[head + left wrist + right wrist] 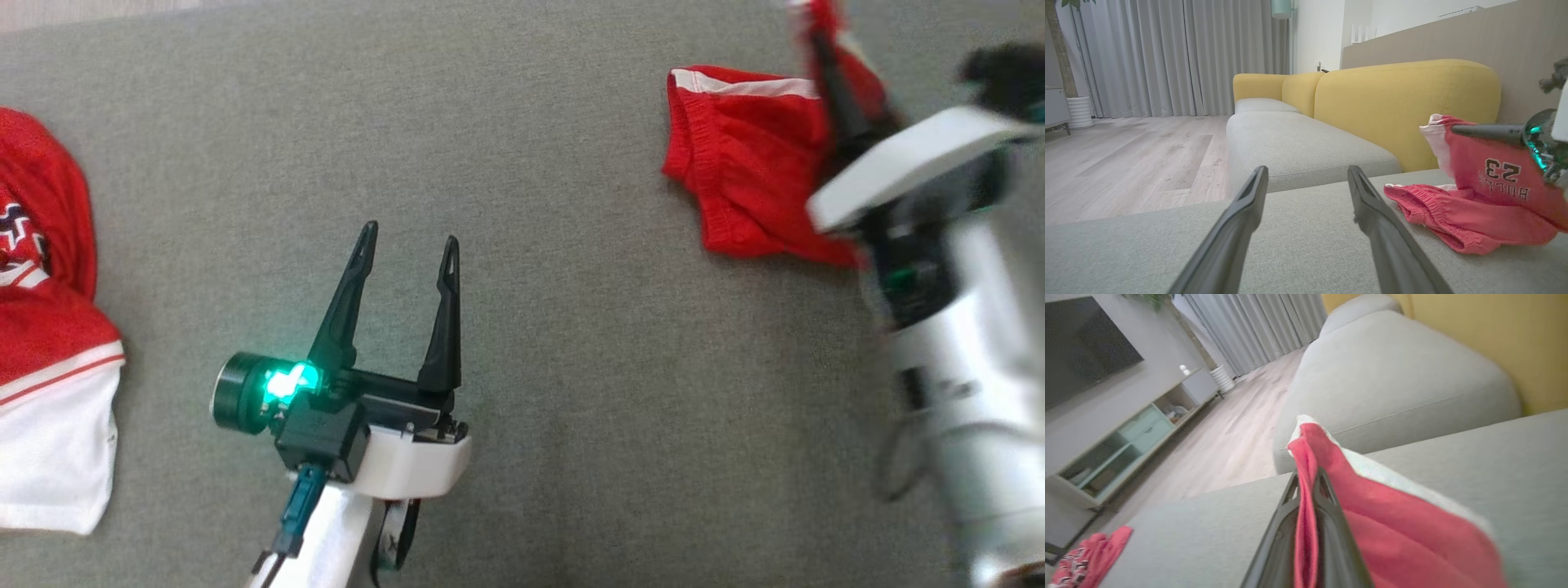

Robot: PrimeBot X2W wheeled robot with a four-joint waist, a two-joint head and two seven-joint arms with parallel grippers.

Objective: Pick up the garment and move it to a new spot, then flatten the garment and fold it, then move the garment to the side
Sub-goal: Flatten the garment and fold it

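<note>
**Sofa pick-up under way.** Red shorts (747,175) hang half-lifted off a grey sofa seat (571,392) at about 2 o'clock in the head view. The right jaws are clamped almost flat on a fold of cloth near the white-trimmed edge. The right arm (939,269) is smeared with blur there, so how much fabric sits in the grip is hard to judge. The right wrist view shows a thin red fold running between the two fingers and out past their tips.

Seen from the left wrist, the raised part carries a printed number. The elastic waistband end lies crumpled on the cushion below, in front of a yellow backrest (1404,102). The left jaws stand wide and hold nothing, low over the seat at about 7 o'clock and well apart from the shorts. A second red-and-white garment (49,327) lies at 9 o'clock.

The carry to a new spot looks barely begun, and the grip is the weak point. A narrow pinch at the cloth's edge could let go under a quick swing and drop the shorts in a heap. The trailing half, dragged across the textured upholstery, could roll under itself and make flattening harder. A set-down too far towards 9 o'clock risks tangling with the other garment.
</note>
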